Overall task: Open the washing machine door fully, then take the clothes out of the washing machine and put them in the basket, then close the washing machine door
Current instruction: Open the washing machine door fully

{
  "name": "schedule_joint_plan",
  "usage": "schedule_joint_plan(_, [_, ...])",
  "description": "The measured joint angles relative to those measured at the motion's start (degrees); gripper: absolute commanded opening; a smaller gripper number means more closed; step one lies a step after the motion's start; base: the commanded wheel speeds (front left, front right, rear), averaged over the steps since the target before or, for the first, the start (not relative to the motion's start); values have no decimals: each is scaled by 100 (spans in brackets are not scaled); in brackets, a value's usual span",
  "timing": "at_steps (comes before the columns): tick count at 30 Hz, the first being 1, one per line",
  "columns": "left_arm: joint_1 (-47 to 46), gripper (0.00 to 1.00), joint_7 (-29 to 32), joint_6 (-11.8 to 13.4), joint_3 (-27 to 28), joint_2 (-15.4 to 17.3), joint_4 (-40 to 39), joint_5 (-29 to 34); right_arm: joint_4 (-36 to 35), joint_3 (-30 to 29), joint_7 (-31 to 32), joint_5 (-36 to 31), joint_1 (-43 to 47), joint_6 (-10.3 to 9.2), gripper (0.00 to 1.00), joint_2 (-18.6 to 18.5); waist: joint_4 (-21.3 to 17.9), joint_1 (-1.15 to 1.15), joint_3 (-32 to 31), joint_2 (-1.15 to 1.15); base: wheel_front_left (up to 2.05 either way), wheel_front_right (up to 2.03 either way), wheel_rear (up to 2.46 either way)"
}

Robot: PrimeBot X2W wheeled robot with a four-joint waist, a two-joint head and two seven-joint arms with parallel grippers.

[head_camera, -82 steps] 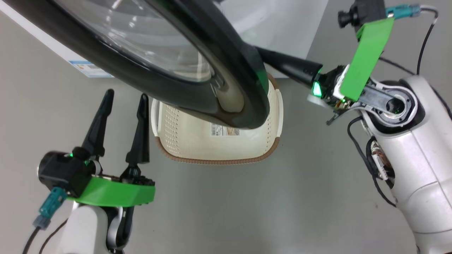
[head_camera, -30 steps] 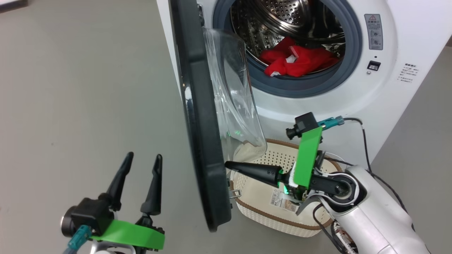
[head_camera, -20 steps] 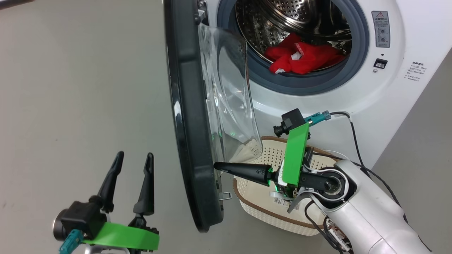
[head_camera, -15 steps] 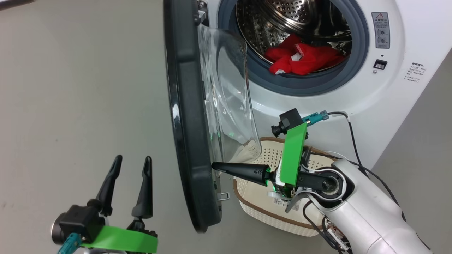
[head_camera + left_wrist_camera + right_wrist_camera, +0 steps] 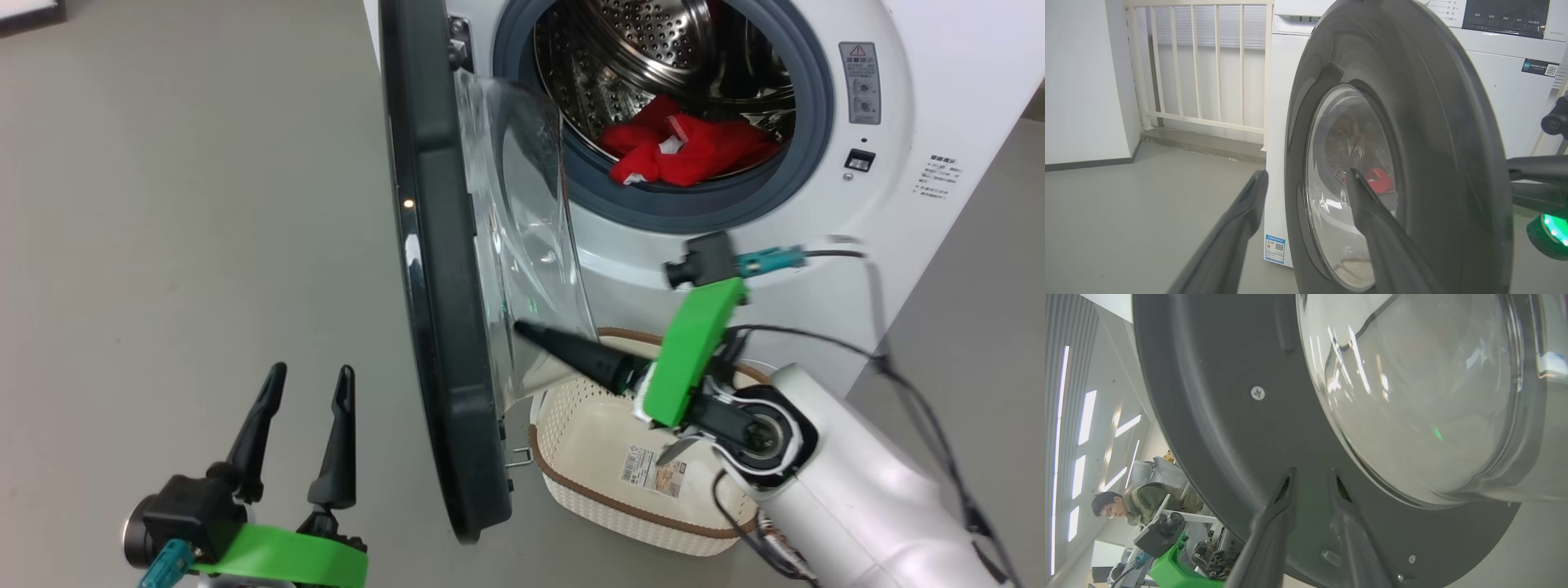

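- Step in hand: opening. The door (image 5: 433, 327) is standing about square to the washing machine (image 5: 898, 106), seemingly not yet fully swung.
- The right hand (image 5: 1310, 477), fingers narrowly parted and gripping nothing, is drawing away from the door's inner face beside the glass.
- The left hand (image 5: 309, 380) is hovering open outside the door.
- Next move, as judged: drawing the right hand back from the door, then reaching for the clothes (image 5: 686, 151) lying in the drum.
- The basket (image 5: 588, 490) is sitting empty on the grey floor (image 5: 163, 204) below the opening.

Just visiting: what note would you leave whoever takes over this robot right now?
Left gripper: open, empty, hovering low.
Right gripper: fingers slightly apart, empty, tips leaving the inner face of the round black-rimmed glass washing machine door.
Bright red fabric clothes lie in the drum of the white washing machine; cream perforated plastic basket sits empty below.
Done: door open, perhaps not fully. Left: move clothes, close door.
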Motion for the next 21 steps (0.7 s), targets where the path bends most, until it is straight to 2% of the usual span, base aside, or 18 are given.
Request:
schedule_joint_plan(6, [1,100,0,-1,5,1,96,1,46,349,-1521,-1078,210,0,100,-491,-31,0,-56,0,0,0,0])
schedule_joint_plan(12, [6,100,0,-11,60,5,158,11,771,999,-3134,-2328,334,1,100,-839,-54,0,-117,0,0,0,0])
schedule_joint_plan(15, [10,100,0,-16,93,10,207,54,1410,1162,-3818,-2904,334,1,100,-855,-72,0,-157,0,0,0,0])
schedule_joint_plan(18, [21,100,0,-24,127,12,264,111,1990,1114,-4102,-3482,334,1,100,-719,-99,0,-195,0,0,0,0])
schedule_joint_plan(20, [41,100,0,-67,160,12,280,113,2197,831,-4142,-3916,341,5,100,-592,-120,0,-211,0,0,0,0])
schedule_joint_plan(21, [73,100,0,-67,180,14,279,113,2158,483,-4143,-4229,344,7,100,-538,-134,0,-212,0,0,0,0])
